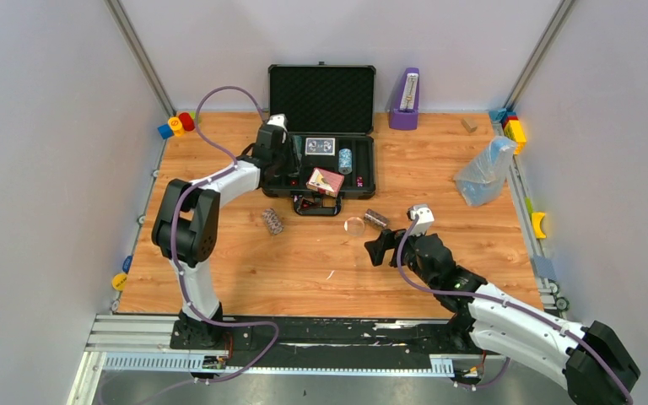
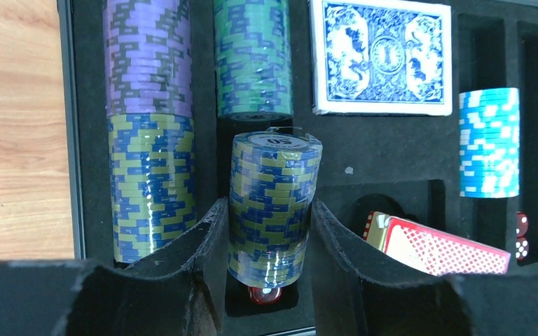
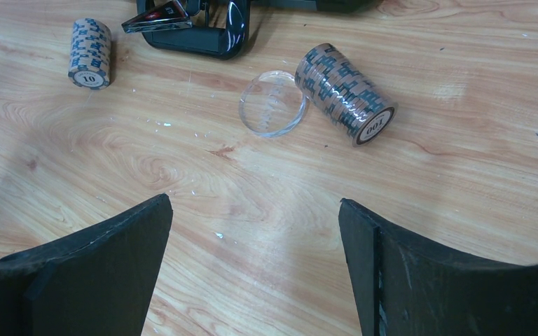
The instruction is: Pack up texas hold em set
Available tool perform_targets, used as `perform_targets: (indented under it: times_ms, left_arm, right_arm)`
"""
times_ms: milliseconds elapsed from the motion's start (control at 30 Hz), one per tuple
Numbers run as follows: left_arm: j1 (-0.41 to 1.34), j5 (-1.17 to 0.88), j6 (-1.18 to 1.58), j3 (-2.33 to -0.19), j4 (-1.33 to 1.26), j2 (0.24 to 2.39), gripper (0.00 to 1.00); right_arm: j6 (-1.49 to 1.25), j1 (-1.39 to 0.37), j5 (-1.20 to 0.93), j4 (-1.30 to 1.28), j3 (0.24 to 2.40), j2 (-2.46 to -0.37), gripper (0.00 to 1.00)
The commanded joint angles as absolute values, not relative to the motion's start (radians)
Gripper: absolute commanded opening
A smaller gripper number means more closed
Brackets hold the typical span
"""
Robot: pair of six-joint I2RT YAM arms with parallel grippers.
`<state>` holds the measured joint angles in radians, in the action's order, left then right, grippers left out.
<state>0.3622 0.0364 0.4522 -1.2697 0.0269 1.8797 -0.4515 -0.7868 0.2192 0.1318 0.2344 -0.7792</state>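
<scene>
The black briefcase (image 1: 321,89) lies open at the back, lid up. My left gripper (image 2: 270,231) is shut on a blue-and-yellow chip stack (image 2: 274,189), holding it over a slot of the tray, above a red die. In the tray lie purple (image 2: 147,56), green (image 2: 252,56) and light blue (image 2: 489,140) chip stacks, a blue deck (image 2: 382,56) and a red deck (image 2: 441,245). My right gripper (image 3: 256,210) is open and empty above the table. Ahead of it lie a brown "100" stack (image 3: 345,93), a "10" stack (image 3: 89,52) and a clear disc (image 3: 272,103).
A purple metronome (image 1: 405,99) stands right of the lid. A clear plastic bag (image 1: 485,171) lies at the right. Coloured blocks sit at the back left corner (image 1: 177,125) and the back right corner (image 1: 513,126). The case handle (image 3: 196,35) faces the loose chips.
</scene>
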Motion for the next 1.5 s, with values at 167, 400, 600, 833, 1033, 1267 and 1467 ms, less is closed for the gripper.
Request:
perform_targets:
  times_ms: [167, 400, 600, 833, 1033, 1267, 1467]
  left_arm:
    - [0.362, 0.041, 0.444, -1.305, -0.014, 1.886, 0.31]
    - [0.362, 0.053, 0.391, -1.354, 0.073, 1.859, 0.74]
    - [0.363, 0.041, 0.372, -1.348, 0.133, 1.795, 0.66]
    - [0.364, 0.012, 0.429, -1.211, 0.147, 1.684, 0.11]
    - [0.364, 0.006, 0.435, -1.145, 0.126, 1.667, 0.00]
    - [0.364, -0.040, 0.444, -1.153, 0.098, 1.723, 0.00]
    - [0.364, -0.043, 0.432, -1.196, 0.107, 1.773, 0.00]
  right_arm:
    - [-0.464, -0.785, 0.240, 0.154, 0.237, -0.769, 0.90]
    - [-0.464, -0.785, 0.245, 0.152, 0.235, -0.761, 0.90]
    - [-0.462, -0.785, 0.241, 0.153, 0.235, -0.759, 0.90]
    - [-0.462, -0.785, 0.238, 0.153, 0.235, -0.760, 0.90]
    - [-0.462, -0.785, 0.231, 0.155, 0.236, -0.762, 0.90]
    - [-0.461, -0.786, 0.241, 0.149, 0.235, -0.754, 0.90]
    - [-0.459, -0.785, 0.247, 0.149, 0.235, -0.755, 0.90]
